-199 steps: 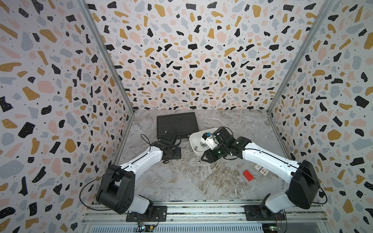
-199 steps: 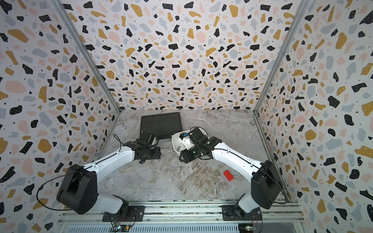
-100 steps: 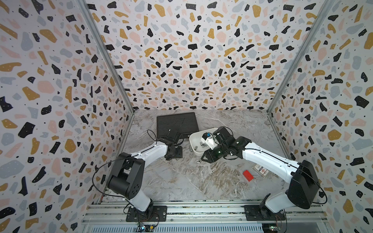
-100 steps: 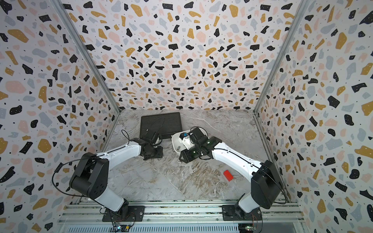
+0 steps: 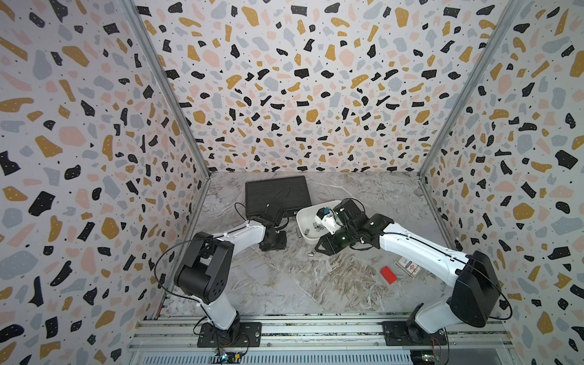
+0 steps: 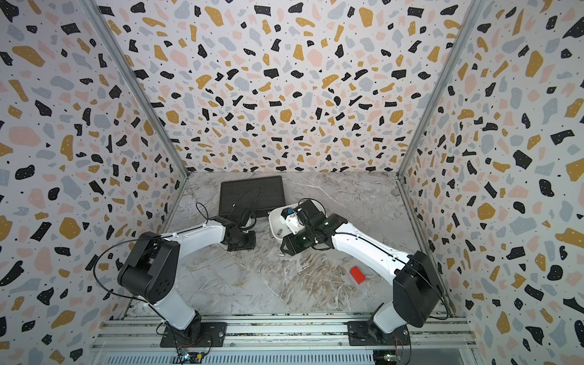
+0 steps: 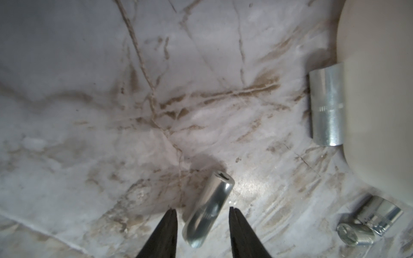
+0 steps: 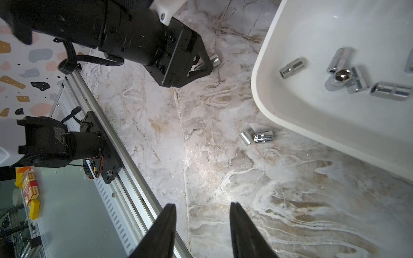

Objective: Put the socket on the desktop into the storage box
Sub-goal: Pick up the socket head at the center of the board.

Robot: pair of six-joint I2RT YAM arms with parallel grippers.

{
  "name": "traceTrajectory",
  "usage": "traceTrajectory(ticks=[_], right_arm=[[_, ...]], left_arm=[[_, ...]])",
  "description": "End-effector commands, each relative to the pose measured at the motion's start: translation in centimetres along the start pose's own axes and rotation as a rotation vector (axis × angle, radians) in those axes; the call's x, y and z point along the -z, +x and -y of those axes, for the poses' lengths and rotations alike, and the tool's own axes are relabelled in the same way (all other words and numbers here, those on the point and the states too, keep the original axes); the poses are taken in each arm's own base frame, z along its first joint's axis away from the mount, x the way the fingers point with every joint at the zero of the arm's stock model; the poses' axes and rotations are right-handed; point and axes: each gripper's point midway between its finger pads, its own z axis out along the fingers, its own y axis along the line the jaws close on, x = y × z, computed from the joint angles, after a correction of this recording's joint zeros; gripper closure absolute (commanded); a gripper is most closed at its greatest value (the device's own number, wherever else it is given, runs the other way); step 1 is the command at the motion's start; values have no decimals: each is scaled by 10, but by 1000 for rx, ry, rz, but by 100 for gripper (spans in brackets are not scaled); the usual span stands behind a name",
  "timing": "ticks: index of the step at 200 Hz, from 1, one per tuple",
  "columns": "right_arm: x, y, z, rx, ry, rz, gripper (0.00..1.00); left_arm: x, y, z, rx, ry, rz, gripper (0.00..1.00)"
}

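A long chrome socket (image 7: 207, 207) lies on the marble desktop (image 7: 111, 89), and my left gripper (image 7: 202, 211) stands open around it, with a thin gap on each side. In both top views this gripper (image 5: 273, 244) (image 6: 241, 243) points down, left of the white storage box (image 5: 302, 221) (image 6: 271, 221). One socket (image 7: 327, 105) rests against the box wall (image 7: 375, 89). Two more sockets (image 8: 245, 136) (image 8: 263, 136) lie by the box's front. Several sockets (image 8: 292, 68) lie inside the box (image 8: 257, 89). My right gripper (image 8: 202, 210) (image 5: 322, 249) hangs open and empty over the desktop in front of the box.
A black ribbed case (image 5: 277, 196) lies behind the left gripper, near the back wall. A small red block (image 5: 388, 275) and a printed card (image 5: 407, 266) lie at the right under the right arm. An aluminium rail (image 5: 284, 328) runs along the front edge.
The left arm's elbow has swung in toward the middle, and its gripper has shifted slightly toward the storage box. The right arm has not moved.
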Motion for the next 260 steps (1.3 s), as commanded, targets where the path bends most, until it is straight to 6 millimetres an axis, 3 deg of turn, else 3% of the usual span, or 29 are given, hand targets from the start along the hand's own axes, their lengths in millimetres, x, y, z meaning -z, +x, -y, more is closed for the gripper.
traceTrajectory(ticks=[1, 25, 113, 161, 204, 260], right_arm=[[8, -2, -4, 10, 3, 23, 56], [8, -2, -4, 5, 3, 24, 56], [7, -2, -3, 3, 5, 27, 56], [9, -2, -3, 6, 9, 30, 56], [9, -1, -4, 4, 7, 30, 56], [14, -1, -3, -12, 9, 46, 56]], left_arm=[[2, -9, 4, 8, 19, 20, 61], [1, -8, 4, 10, 16, 18, 68], [-9, -4, 6, 2, 6, -14, 64], [-12, 1, 6, -9, -8, -30, 86], [-2, -2, 8, -13, 0, -9, 98], [25, -10, 15, -18, 39, 43, 100]])
